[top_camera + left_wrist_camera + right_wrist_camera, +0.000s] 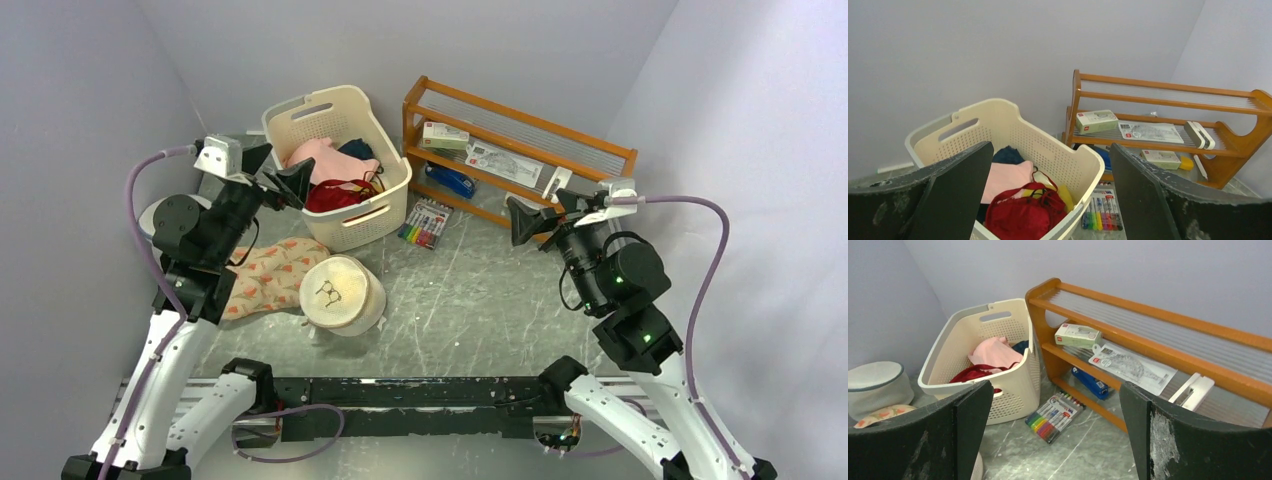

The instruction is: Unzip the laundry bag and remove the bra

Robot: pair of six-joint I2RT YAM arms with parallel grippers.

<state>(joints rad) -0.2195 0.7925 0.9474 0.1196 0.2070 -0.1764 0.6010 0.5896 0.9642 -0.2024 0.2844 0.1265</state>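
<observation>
The laundry bag (341,292), a cream mesh drum with a black bra outline on its flat top, stands upright on the table, left of centre. It looks closed. The bra does not show. My left gripper (285,172) is open and empty, raised beside the basket, behind and left of the bag. In the left wrist view (1050,150) its jaws stand wide apart. My right gripper (545,212) is open and empty, raised at the right in front of the rack, far from the bag. In the right wrist view (1055,387) its jaws also stand wide apart.
A cream laundry basket (383,212) with pink and red clothes stands behind the bag. A wooden rack (520,125) holds boxes, with a marker pack (425,222) in front. A floral cloth (268,276) lies left of the bag. A white mesh bag with grey-blue rim (875,385) sits far left.
</observation>
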